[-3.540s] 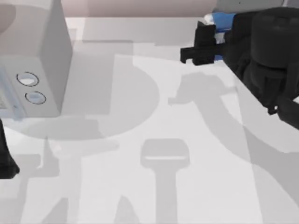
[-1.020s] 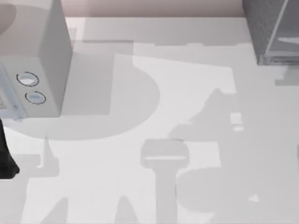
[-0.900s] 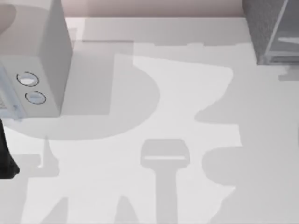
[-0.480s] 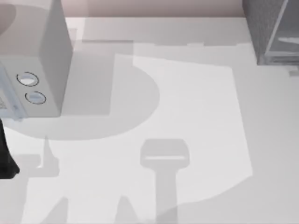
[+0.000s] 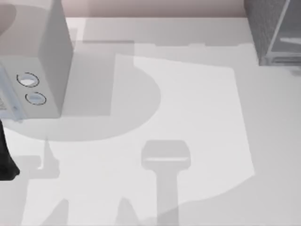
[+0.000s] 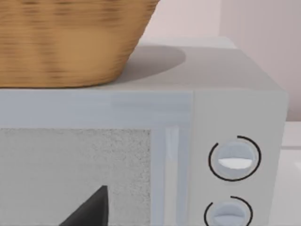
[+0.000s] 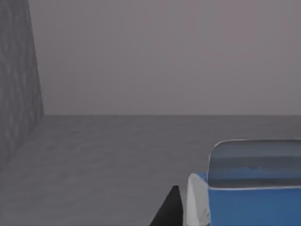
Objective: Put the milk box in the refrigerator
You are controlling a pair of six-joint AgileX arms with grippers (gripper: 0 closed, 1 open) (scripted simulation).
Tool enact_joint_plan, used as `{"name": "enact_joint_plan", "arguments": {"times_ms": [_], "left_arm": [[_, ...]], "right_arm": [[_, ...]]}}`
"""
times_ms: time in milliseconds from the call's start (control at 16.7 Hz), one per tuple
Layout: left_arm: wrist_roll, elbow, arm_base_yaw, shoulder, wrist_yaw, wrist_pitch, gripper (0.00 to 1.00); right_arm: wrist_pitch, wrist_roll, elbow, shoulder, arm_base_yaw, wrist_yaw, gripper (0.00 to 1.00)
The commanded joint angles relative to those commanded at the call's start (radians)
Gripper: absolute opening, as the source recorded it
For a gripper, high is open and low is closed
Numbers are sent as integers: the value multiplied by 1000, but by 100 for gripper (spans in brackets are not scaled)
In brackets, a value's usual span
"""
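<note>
The milk box (image 7: pixel 254 188), blue with a white side, sits very close in the right wrist view, its top and upper part showing. My right gripper (image 7: pixel 244 221) is shut on it, and one dark fingertip (image 7: pixel 170 209) lies against its white side. Beyond the box are a grey floor, a plain back wall and a dark speckled wall (image 7: pixel 16 80). The refrigerator (image 5: pixel 263 28), dark grey and speckled with a pale framed panel, stands at the table's back right corner. My left arm (image 5: pixel 5 162) is parked at the left edge, its gripper (image 6: pixel 89 212) in front of the microwave door.
A pale grey microwave (image 5: pixel 42 61) with two round dials (image 5: pixel 28 80) stands at the back left. A woven basket (image 6: pixel 70 42) rests on top of it. Arm shadows lie across the white table (image 5: pixel 188 94).
My right arm with the milk box has left the top view toward the right, uncovering the refrigerator. Shadow still lies across the table's right half. The left arm has not moved.
</note>
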Motion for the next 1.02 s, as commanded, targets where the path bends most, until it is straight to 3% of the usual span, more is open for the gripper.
{"name": "enact_joint_plan", "arguments": {"times_ms": [720, 1020], "left_arm": [[0, 0, 0, 0, 0, 0, 100], [0, 0, 0, 0, 0, 0, 100]], "right_arm": [[-312, -2, 539, 228, 45, 52, 0], [-365, -3, 620, 257, 55, 59, 0]]}}
